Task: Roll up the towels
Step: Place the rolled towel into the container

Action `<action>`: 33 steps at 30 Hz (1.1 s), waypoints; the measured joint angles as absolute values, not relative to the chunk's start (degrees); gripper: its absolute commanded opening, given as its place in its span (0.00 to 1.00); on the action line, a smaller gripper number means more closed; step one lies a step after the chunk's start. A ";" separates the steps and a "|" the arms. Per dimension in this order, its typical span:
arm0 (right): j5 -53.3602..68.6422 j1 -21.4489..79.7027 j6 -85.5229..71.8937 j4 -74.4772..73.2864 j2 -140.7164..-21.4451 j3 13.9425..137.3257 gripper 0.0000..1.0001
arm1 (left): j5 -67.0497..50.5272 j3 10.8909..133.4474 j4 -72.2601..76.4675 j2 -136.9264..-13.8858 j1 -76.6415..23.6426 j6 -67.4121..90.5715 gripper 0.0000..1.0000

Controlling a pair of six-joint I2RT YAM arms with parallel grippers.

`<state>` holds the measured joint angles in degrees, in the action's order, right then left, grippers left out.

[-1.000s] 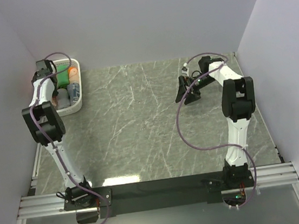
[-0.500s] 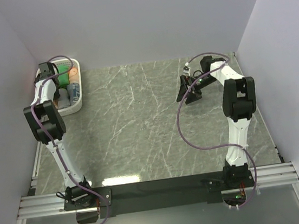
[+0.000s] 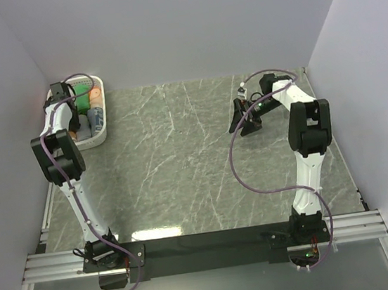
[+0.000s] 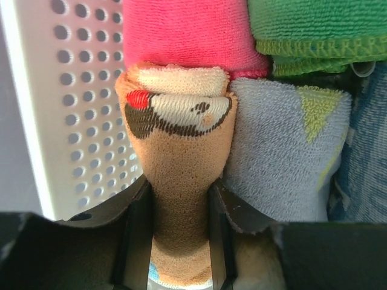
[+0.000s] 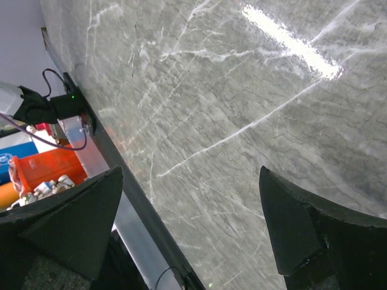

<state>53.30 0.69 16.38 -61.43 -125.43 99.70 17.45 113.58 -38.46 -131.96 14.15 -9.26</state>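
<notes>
The white perforated plastic basket wall (image 4: 78,109) lies left of the left gripper (image 4: 179,223), which is clamped on an orange rolled terry towel (image 4: 181,139); a pink roll (image 4: 187,33) sits ahead and a grey-blue roll (image 4: 278,151) at its right. The right gripper (image 5: 190,199) stands spread, holding nothing, above the grey marble table (image 5: 242,90). Rolling appears largely done.

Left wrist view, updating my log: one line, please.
left end effector: shut on orange towel | in basket | right end effector: open above table
</notes>
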 measured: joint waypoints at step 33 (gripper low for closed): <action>55.24 0.69 17.21 -62.76 -126.17 101.19 1.00 | 11.75 122.65 -50.70 -133.91 16.47 -12.64 0.68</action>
